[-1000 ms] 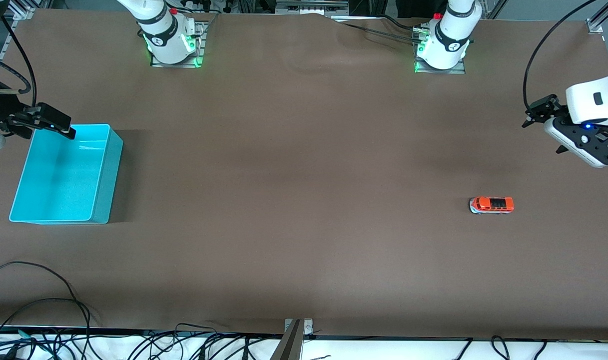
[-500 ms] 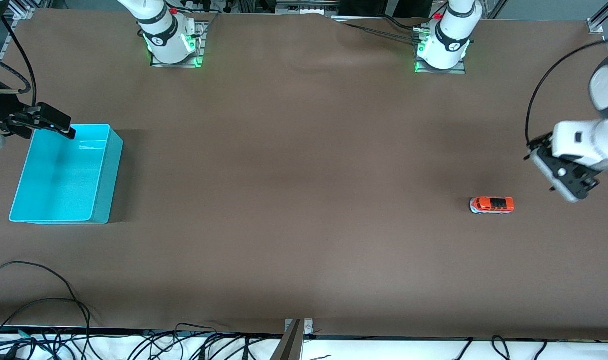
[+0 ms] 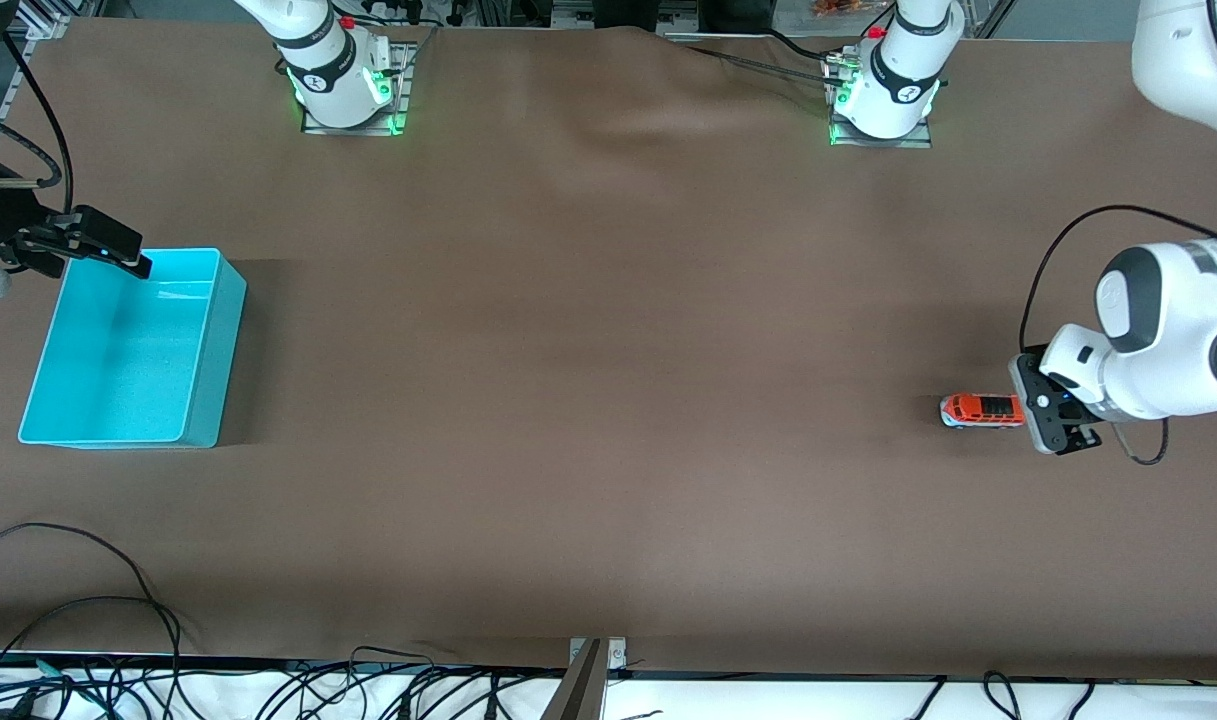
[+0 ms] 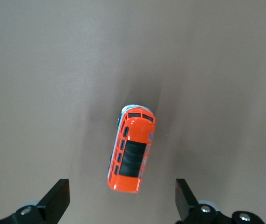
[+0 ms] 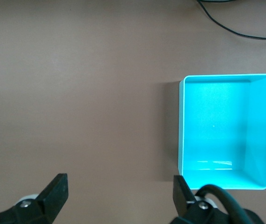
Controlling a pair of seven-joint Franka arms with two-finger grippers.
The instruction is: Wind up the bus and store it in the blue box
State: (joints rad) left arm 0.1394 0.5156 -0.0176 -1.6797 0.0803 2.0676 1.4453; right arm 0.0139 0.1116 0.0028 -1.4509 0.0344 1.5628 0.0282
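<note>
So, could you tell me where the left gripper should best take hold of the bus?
Probably across its long flanks at mid-body, from above: the bus stands upright on the table and is narrow, and the open left gripper hangs over its rear end.

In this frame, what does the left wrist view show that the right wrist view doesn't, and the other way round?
Only the left wrist view shows the bus, lying on the table well below the open fingers of the left gripper. Only the right wrist view shows the blue box, empty, a black cable, and the open right gripper beside the box. Both show the brown table cover and a gripper holding nothing.
</note>
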